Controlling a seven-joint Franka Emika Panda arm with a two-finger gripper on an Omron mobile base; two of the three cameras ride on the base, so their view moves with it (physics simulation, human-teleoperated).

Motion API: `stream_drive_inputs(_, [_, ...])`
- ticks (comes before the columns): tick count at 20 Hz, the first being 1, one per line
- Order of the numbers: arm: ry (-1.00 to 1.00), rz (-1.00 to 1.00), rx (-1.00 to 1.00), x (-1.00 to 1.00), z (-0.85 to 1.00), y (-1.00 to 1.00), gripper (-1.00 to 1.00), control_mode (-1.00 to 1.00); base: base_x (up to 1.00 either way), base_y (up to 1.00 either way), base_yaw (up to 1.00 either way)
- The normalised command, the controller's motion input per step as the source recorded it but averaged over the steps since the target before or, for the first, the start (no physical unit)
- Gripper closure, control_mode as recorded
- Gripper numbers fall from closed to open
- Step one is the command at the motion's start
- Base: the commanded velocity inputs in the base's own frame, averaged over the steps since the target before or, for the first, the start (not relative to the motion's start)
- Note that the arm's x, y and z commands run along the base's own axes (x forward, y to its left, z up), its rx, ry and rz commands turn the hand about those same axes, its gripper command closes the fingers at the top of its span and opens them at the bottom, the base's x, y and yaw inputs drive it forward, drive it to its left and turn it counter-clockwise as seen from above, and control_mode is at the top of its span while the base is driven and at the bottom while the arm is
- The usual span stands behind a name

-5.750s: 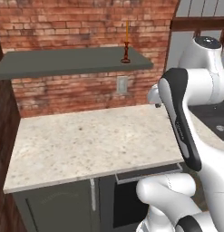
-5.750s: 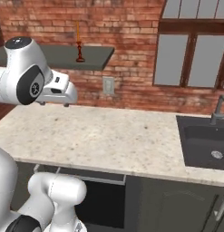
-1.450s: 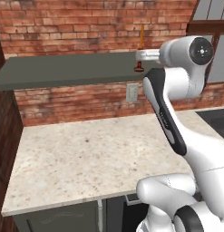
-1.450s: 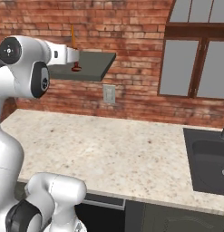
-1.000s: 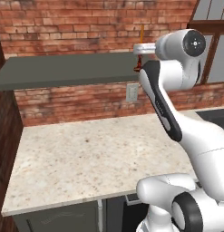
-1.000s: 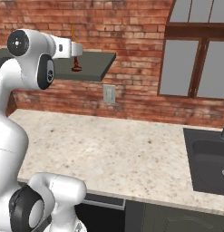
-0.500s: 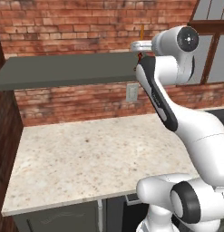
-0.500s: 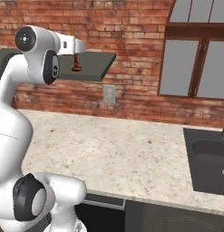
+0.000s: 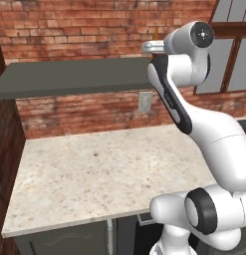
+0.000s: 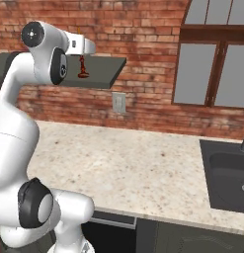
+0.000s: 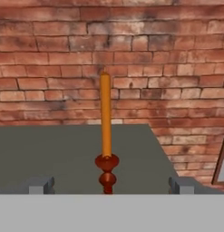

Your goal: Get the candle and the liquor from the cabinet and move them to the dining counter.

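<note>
Candle-bearing flat dark grey wall-mounted shelf board (image 9: 69, 77), the doorless cabinet of the task, juts from the red brick wall (image 9: 84, 25) above a wide beige speckled stone worktop (image 9: 99, 174), and nothing else can be made out on the bare part of the board in these views. That worktop sits on dark grey base cupboards (image 10: 192, 237), and in the right base view a dark sunken sink basin (image 10: 227, 178) is let into its right end below a dark-framed arched window (image 10: 212, 64). A pale wall socket plate (image 10: 119, 103) is set in the bricks just under the shelf. The white arm with dark joints (image 9: 194, 114) reaches up from the base to shelf height, its hand level with the board's right end. Standing upright on that right end of the shelf, near its front edge, is the thin orange taper candle in a small dark red-brown turned holder (image 11: 105, 136); the right base view shows its holder (image 10: 83, 69) just beyond the hand. The two-finger gripper (image 11: 109, 185) is spread as wide as it goes, one grey fingertip (image 11: 40, 185) to each side of the holder's stem, well apart from it and touching nothing, so the candle stands free between them. In the left base view only the orange tip of the candle (image 9: 156, 33) shows above the hand.
</note>
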Motion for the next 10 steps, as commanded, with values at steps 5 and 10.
stream_drive_inputs(5, [0.00, 0.00, 0.00, 0.27, 0.12, 0.03, -1.00, -1.00, 0.00, 0.00, 0.00])
stream_drive_inputs(10, [0.01, 0.00, 0.00, 0.25, 0.09, 0.12, -1.00, -1.00, 0.00, 0.00, 0.00])
